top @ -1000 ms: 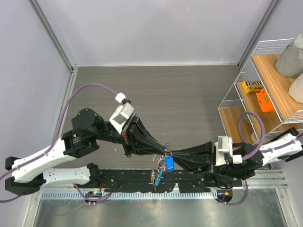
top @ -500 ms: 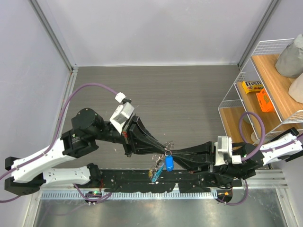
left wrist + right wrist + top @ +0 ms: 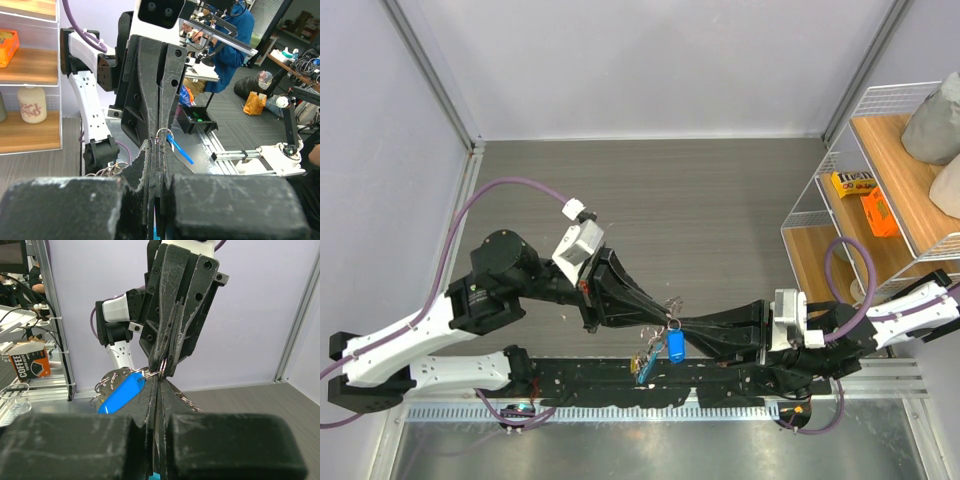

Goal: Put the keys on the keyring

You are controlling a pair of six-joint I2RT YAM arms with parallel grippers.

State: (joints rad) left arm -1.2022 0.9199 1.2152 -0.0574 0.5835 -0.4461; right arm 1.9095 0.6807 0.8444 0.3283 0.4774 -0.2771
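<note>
The left arm (image 3: 510, 290) reaches in from the left, and its jaws are shut tight. They meet the right jaws tip to tip over the near edge of the worktop (image 3: 720, 220). The thin ring (image 3: 157, 371) sits right at that spot, and both jaws seem to pinch its wire. The keys (image 3: 646, 364) and a blue tag (image 3: 676, 346) hang straight down under the tips. The right arm (image 3: 880, 325) comes in from the right, its jaws shut too. Neither arm is nearer to the ring.
</note>
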